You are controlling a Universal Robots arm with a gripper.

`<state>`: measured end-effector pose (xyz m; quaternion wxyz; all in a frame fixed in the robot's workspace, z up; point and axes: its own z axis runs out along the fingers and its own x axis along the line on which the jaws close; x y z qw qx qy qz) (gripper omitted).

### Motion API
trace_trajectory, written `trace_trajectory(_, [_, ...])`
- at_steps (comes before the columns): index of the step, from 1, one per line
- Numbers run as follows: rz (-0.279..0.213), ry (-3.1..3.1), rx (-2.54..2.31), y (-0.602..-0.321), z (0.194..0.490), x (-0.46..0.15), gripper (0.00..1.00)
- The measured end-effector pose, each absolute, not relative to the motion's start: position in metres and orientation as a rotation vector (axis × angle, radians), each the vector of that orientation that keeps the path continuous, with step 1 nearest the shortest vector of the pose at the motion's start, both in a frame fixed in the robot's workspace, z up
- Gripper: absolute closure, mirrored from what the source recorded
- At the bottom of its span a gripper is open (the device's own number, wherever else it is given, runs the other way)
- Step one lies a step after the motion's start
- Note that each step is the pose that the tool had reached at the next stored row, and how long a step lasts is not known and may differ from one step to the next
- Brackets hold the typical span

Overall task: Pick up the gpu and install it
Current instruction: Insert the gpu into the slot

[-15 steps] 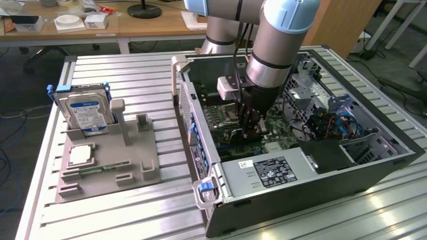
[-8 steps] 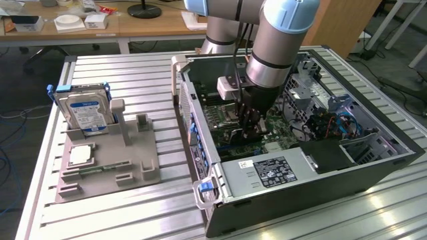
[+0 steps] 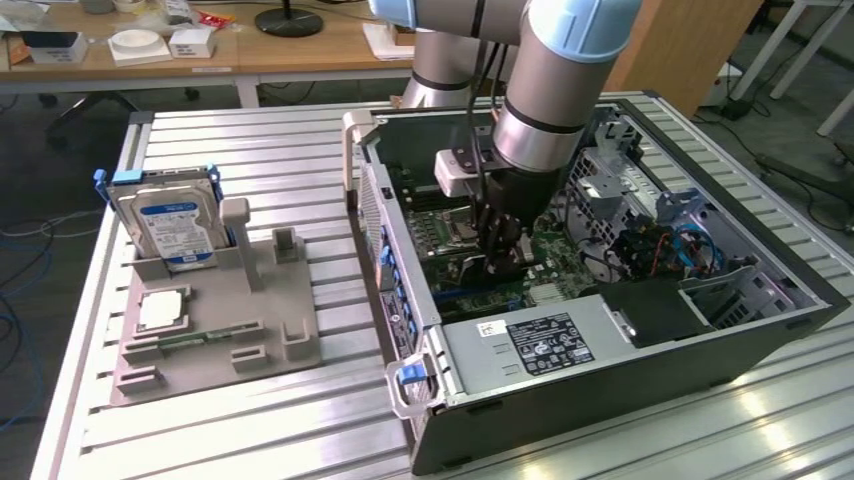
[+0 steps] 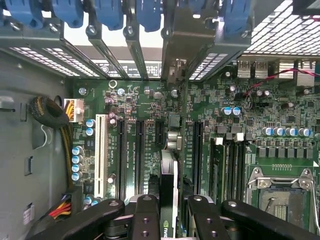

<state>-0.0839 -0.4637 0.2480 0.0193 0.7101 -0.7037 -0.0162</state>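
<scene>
The claw [image 4: 169,212] hung low inside the open computer case [image 3: 747,330], its fingers [image 4: 146,220] partly closed on the card [image 4: 169,200], which it held edge-on between them. The card's long axis ran straight out ahead of the claw, in line with the black slots [image 4: 159,135] on the green board [image 4: 225,135] directly beneath. Whether its lower edge already touched a slot was hard to tell.

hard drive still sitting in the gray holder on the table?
Yes, the hard drive stands upright in the gray holder at the exterior view's left, away from the gripper.
</scene>
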Motion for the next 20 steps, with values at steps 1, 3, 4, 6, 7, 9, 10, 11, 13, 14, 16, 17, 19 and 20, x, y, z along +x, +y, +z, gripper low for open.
trace_trajectory(1, [-0.050, -2.184, 2.204, -0.4637, 0.2481, -0.0839, 0.73])
trace_trajectory(3, [-0.050, -2.184, 2.204, -0.4637, 0.2480, -0.0838, 0.73])
trace_trajectory(4, [-0.050, -2.184, 2.204, -0.4637, 0.2480, -0.0839, 0.73])
trace_trajectory(6, [-0.053, -2.185, 2.205, -0.4637, 0.2481, -0.0838, 0.73])
trace_trajectory(7, [-0.056, -2.186, 2.207, -0.4636, 0.2480, -0.0838, 0.73])
trace_trajectory(9, [-0.061, -2.189, 2.209, -0.4635, 0.2479, -0.0838, 0.73])
trace_trajectory(10, [-0.064, -2.190, 2.210, -0.4633, 0.2478, -0.0838, 0.73])
trace_trajectory(11, [-0.067, -2.191, 2.212, -0.4630, 0.2477, -0.0837, 0.73])
trace_trajectory(13, [-0.072, -2.193, 2.214, -0.4629, 0.2478, -0.0837, 0.73])
trace_trajectory(14, [-0.075, -2.194, 2.216, -0.4628, 0.2478, -0.0835, 0.73])
trace_trajectory(16, [-0.078, -2.195, 2.217, -0.4628, 0.2478, -0.0821, 0.73])
trace_trajectory(17, [-0.078, -2.195, 2.217, -0.4628, 0.2478, -0.0810, 0.73])
trace_trajectory(19, [-0.078, -2.195, 2.217, -0.4628, 0.2478, -0.0805, 0.73])
trace_trajectory(20, [-0.078, -2.195, 2.217, -0.4628, 0.2477, -0.0805, 0.73])
